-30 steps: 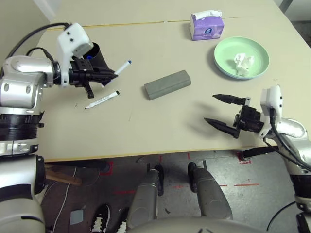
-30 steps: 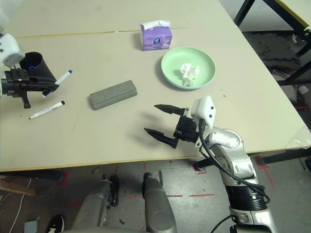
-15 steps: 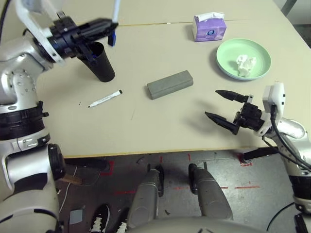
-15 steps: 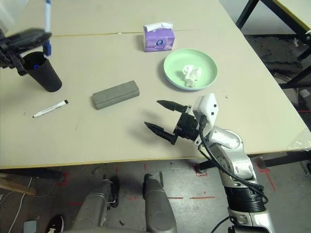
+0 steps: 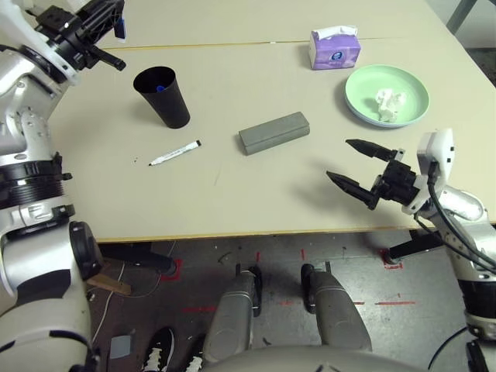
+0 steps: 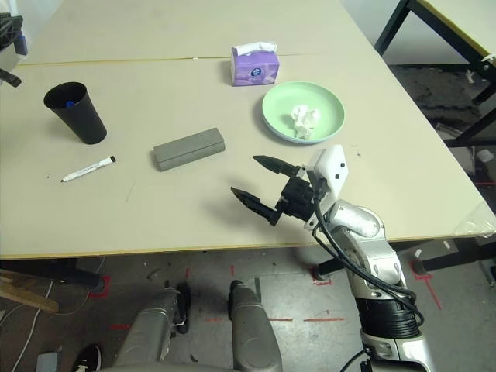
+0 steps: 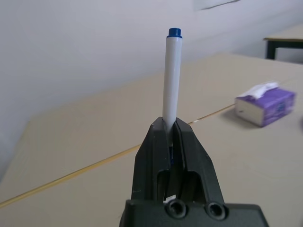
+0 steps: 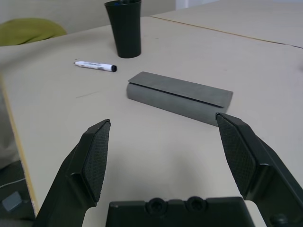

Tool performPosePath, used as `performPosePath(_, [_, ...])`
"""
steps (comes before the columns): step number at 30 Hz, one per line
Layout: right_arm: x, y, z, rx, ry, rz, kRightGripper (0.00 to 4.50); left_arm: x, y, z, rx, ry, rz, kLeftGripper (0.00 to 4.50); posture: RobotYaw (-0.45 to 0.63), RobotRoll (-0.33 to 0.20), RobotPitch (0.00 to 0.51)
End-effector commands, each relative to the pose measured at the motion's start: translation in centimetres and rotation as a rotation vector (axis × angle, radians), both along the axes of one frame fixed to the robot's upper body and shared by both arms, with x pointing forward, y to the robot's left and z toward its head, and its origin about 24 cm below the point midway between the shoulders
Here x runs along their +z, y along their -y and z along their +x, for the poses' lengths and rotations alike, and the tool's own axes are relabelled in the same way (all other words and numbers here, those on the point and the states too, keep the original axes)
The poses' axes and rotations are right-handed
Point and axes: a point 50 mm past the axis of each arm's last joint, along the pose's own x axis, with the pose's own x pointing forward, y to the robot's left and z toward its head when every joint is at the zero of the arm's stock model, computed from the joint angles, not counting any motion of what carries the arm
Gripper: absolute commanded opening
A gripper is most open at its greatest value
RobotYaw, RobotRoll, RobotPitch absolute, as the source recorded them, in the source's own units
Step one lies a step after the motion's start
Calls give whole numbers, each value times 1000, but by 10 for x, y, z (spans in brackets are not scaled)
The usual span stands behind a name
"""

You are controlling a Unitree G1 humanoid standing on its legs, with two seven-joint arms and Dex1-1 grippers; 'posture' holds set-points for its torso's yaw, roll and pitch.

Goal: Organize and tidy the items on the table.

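Observation:
My left gripper (image 7: pixel 170 128) is shut on a slim white marker with a blue cap (image 7: pixel 170 90), held high over the table's far left corner (image 5: pixel 116 23). A second white marker with a black cap (image 5: pixel 175 153) lies on the table (image 5: pixel 232 194) in front of a black cup (image 5: pixel 163 97). The grey glasses case (image 5: pixel 273 133) lies mid-table. A crumpled white tissue (image 5: pixel 390 103) rests in the pale-green plate (image 5: pixel 364 81) at the right. My right gripper (image 5: pixel 360 167) hovers open near the front right edge, its fingers pointing toward the case (image 8: pixel 180 97).
A purple tissue box (image 5: pixel 335 48) stands behind the green plate. The black cup has something blue inside it. A thin seam (image 5: pixel 232 43) crosses the far part of the table. A yellow-green shape (image 8: pixel 28 28) lies beyond the table edge.
My left arm has lifted the blue-capped marker from beside the cup up and away to the far left. The right gripper stays open in the same place. The camera has shifted slightly.

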Motion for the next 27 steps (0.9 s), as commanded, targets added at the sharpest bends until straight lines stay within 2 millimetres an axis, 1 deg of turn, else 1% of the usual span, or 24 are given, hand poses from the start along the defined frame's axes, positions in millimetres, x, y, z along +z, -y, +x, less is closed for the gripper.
performPosePath(1, [2, 4, -4, -26, 9, -42, 4500, -9, -5, 7, 38, 3, 10, 20, -155, 0, 234])
performPosePath(5, [3, 6, -5, -36, 9, -50, 4500, -15, -7, 13, 46, 6, 2, 20, -165, 0, 237])
performPosePath(13, [4, 8, -10, -33, -2, -70, 4500, -33, -15, 22, 98, 28, -33, 20, -169, 0, 238])
performPosePath(23, [11, 11, -13, -33, -21, -32, 4500, -53, -13, 33, 111, 24, -99, 20, -187, 0, 242])
performPosePath(27, [10, 9, -16, -22, -29, -33, 4500, -56, -12, 36, 112, 28, -128, 20, -195, 0, 239])
